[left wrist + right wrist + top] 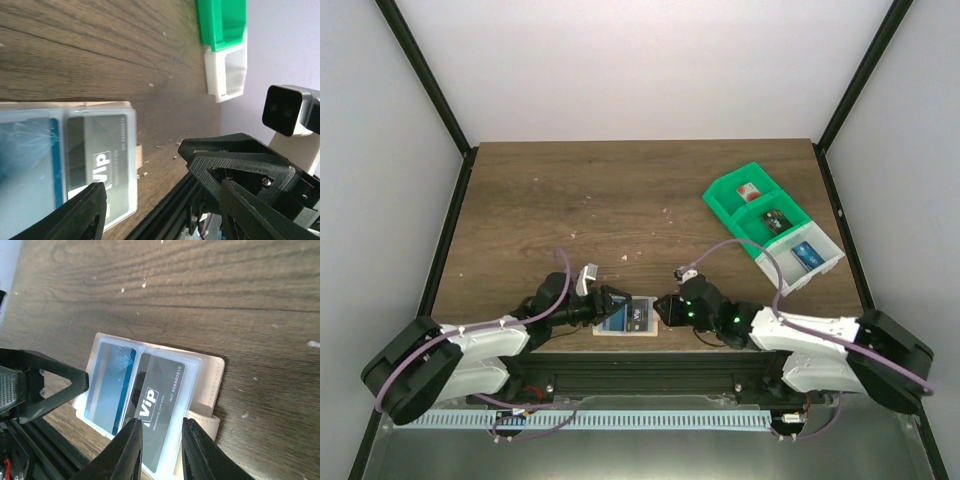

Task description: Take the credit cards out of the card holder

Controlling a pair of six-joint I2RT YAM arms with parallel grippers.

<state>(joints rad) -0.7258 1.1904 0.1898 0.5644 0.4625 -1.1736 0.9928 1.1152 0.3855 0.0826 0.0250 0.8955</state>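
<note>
Card holder (212, 371) lies open on the desk (200, 290) right under the right end effector (161, 426), part-open and empty astride the grey card (165, 390); left end effector (145, 172) gapes empty alongside; cards (111, 385) look light, stiff, slick, so pinch an exposed short edge.

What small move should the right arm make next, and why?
Probably close the right arm's fingers on the grey plastic "VIP" card. In the right wrist view they stand open with the card's near end showing between them, and the card sits in the opened tan card holder, not yet drawn out. The left arm's fingers are open at the holder's opposite end.
</note>
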